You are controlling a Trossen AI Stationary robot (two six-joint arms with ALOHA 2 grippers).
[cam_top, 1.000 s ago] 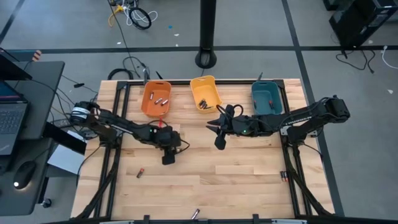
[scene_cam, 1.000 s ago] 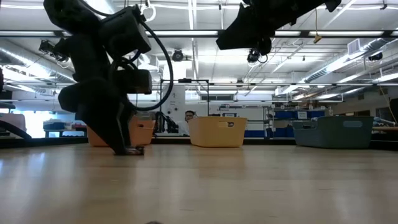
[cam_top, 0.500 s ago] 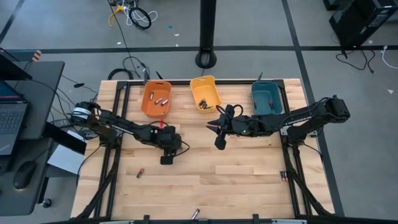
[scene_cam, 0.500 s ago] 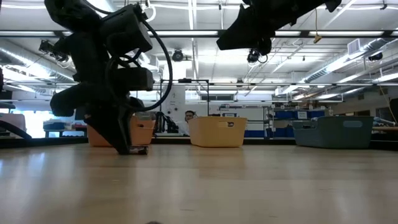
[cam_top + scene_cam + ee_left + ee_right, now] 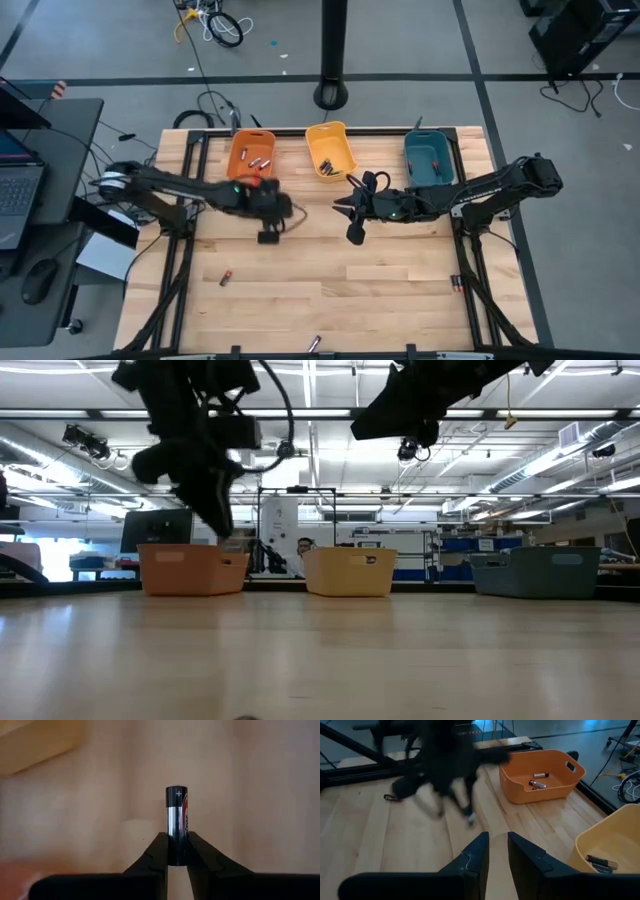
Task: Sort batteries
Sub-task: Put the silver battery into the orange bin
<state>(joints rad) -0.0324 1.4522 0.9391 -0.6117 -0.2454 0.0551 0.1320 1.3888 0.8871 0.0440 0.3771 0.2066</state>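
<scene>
The left gripper [image 5: 177, 851] only pinches the silver-and-black cylindrical battery [image 5: 176, 822] by its bottom end, so it might pivot loose mid-carry.

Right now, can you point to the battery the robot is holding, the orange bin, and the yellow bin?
held battery [image 5: 176, 820], left wrist view, on its silvery middle, above the fingers.
orange bin [image 5: 232, 170], high view, on its left wall.
yellow bin [image 5: 346, 152], high view, on its right wall.
</scene>
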